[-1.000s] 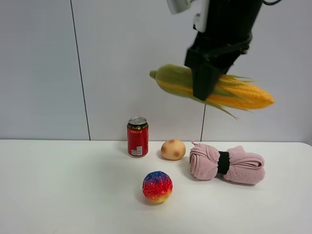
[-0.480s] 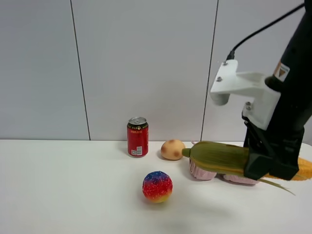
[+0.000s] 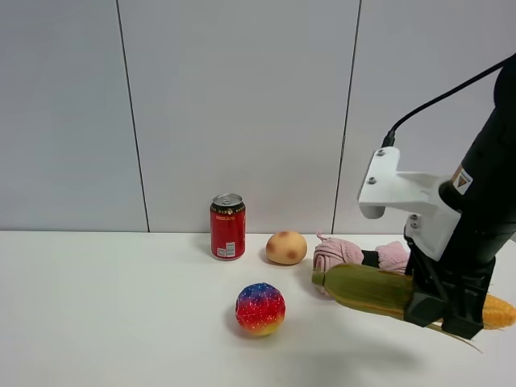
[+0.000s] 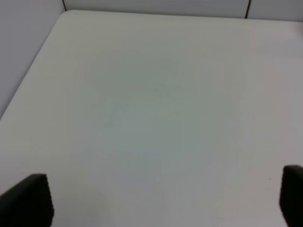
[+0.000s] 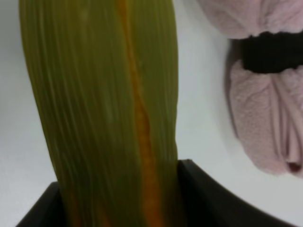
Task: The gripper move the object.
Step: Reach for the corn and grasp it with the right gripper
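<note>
My right gripper (image 3: pixel 446 309) is shut on the toy corn cob (image 3: pixel 371 290), which lies roughly level just above the table at the right, in front of the pink towel. Its green husk end points left and its yellow tip (image 3: pixel 497 311) sticks out to the right. In the right wrist view the corn cob (image 5: pixel 109 104) fills the frame between the black jaws. My left gripper shows only as two black fingertips (image 4: pixel 26 198) spread wide apart over bare white table, with nothing between them.
A red can (image 3: pixel 227 226) stands at the back. A tan potato (image 3: pixel 286 247) lies to its right. A rolled pink towel (image 3: pixel 359 256) with a black band lies behind the corn, also in the right wrist view (image 5: pixel 265 80). A rainbow ball (image 3: pixel 260 309) sits in front of the can.
My right gripper has carried the corn down from high in the air to just above the table, in front of the towel. The other objects have not moved.
</note>
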Robot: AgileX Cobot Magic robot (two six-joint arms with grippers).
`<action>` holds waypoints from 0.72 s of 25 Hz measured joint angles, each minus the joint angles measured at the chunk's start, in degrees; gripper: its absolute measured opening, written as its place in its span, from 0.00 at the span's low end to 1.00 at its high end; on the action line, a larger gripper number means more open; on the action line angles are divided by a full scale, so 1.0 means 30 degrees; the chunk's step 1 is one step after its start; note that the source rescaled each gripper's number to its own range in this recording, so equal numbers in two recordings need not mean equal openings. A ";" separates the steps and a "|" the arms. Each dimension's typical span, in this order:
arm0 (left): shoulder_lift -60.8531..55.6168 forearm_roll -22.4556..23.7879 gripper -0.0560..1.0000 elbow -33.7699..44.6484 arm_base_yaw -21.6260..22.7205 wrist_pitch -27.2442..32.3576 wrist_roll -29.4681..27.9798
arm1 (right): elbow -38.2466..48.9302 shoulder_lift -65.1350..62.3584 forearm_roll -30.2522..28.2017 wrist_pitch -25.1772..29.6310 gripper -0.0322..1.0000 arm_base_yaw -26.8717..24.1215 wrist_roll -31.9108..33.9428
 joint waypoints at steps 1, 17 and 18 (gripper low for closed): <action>0.0000 0.0000 1.00 0.0000 0.0000 0.0000 0.0000 | 0.0000 0.0374 0.0274 0.0000 0.03 -0.0022 -0.0400; 0.0000 0.0000 1.00 0.0000 0.0000 0.0000 0.0000 | 0.0000 0.3767 0.1329 -0.2889 0.03 -0.0022 -0.2011; 0.0000 0.0000 1.00 0.0000 0.0000 0.0000 0.0000 | 0.0000 0.3882 0.1329 -0.3067 0.03 -0.0045 -0.2011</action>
